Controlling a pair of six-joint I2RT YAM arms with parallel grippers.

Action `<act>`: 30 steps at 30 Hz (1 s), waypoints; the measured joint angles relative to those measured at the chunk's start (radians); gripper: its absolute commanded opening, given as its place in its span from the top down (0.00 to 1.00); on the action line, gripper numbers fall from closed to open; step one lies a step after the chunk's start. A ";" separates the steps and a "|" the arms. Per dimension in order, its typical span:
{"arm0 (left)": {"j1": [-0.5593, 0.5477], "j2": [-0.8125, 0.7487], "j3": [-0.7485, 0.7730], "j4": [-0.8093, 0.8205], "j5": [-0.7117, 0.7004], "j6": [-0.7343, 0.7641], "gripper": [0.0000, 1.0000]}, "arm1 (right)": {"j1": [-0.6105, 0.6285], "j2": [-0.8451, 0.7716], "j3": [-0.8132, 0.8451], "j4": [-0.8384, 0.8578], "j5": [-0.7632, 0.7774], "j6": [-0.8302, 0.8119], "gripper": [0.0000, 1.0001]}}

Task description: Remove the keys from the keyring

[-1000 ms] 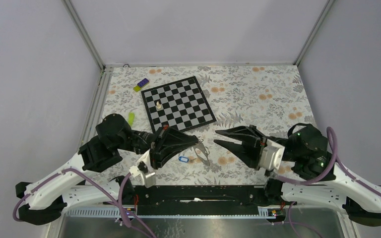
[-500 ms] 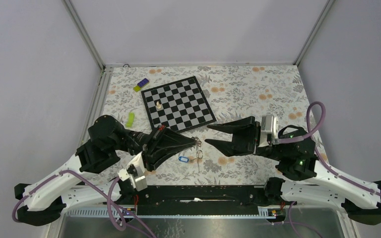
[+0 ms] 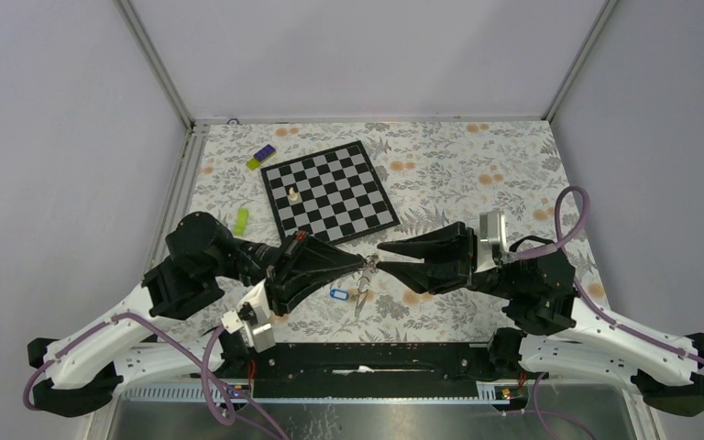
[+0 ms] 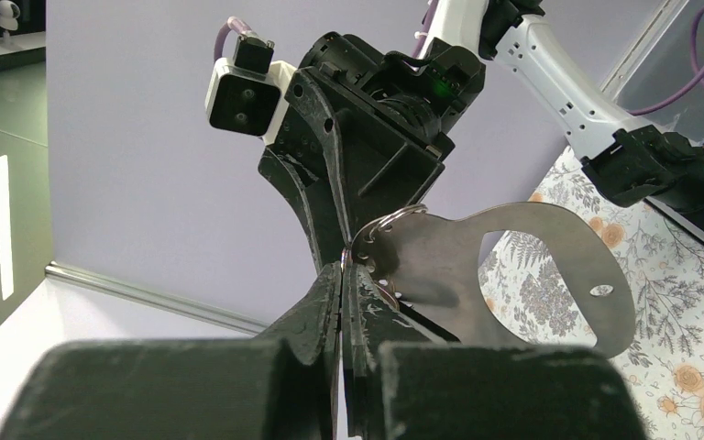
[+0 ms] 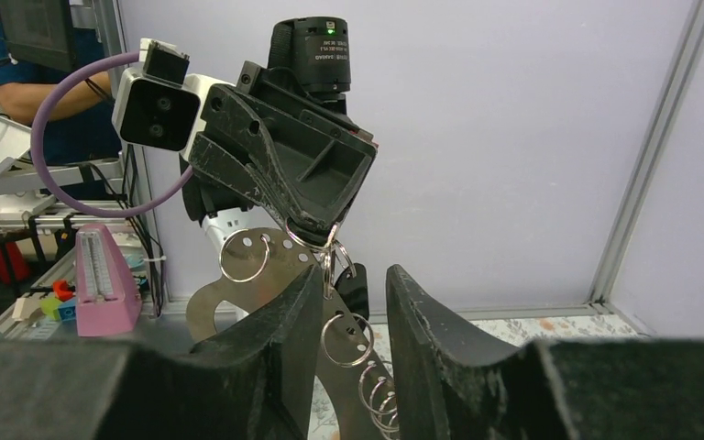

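My left claw (image 4: 342, 268) is pinched together on the keyring (image 4: 387, 223), holding it clear of the surface above the middle of its near edge. The keys (image 5: 353, 286) dangle below it, just beyond the spread fingers of my right claw (image 3: 377, 258), which grips nothing yet. I reckon the trick is to close on one key's head only, then work it round the wire coil steadily, with the left grip firm against twisting.

Bright even light, soft shadows, blurred close foreground
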 measured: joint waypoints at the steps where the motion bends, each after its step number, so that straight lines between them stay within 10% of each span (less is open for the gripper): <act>1: 0.000 0.000 0.000 0.000 0.000 0.000 1.00 | 0.000 0.002 -0.006 0.009 0.000 0.007 0.64; 30: 0.000 0.013 0.000 0.000 -0.006 0.000 1.00 | 0.000 0.022 -0.060 0.088 -0.027 0.079 0.74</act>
